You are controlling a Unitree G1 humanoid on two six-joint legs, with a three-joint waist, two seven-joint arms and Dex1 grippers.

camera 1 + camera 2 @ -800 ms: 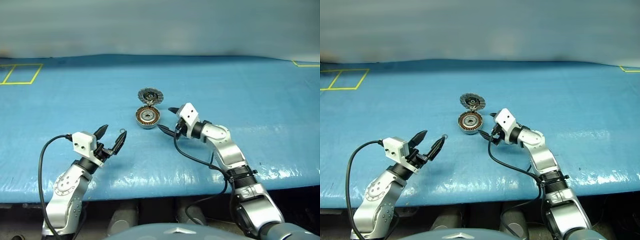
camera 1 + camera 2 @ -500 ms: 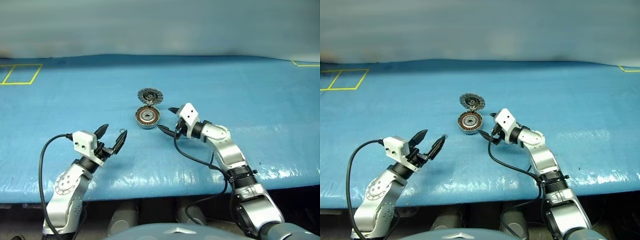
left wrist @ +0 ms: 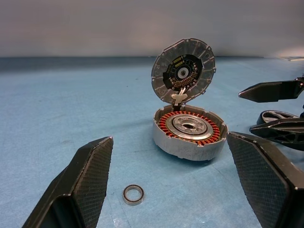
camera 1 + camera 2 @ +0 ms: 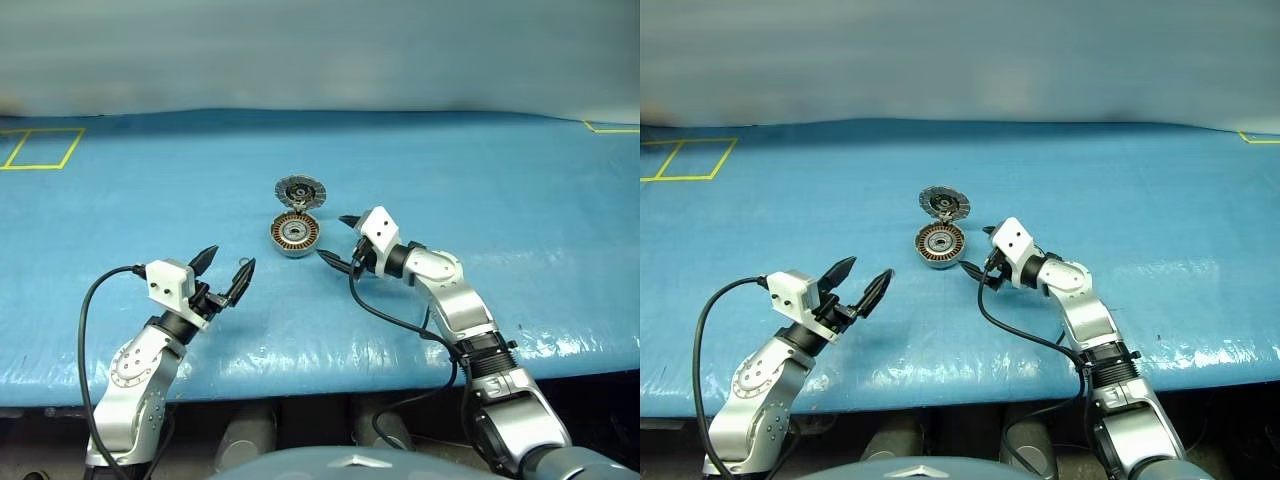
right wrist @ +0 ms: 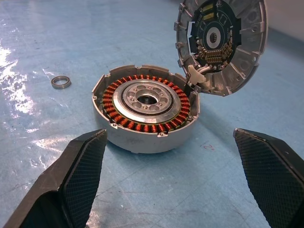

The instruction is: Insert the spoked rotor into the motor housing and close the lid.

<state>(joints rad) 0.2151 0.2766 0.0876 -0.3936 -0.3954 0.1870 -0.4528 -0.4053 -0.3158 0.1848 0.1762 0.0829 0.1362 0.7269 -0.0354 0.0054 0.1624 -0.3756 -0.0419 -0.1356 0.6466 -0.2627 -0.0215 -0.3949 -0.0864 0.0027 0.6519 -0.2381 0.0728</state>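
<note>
Open motor housing [image 5: 145, 114] on the blue table [image 4: 520, 200], lid [image 5: 221, 45] tipped up at its far edge.

Inside the housing a silver hub [image 5: 145, 100] sits within the ring of copper windings; the lid's dark inner face shows a segmented silver ring. A small metal ring [image 3: 133, 194] lies on the table near the housing. The right gripper [image 4: 337, 240] hangs just beside the housing, fingers spread and empty; the left gripper [image 4: 225, 270], also spread and empty, is well apart.
</note>
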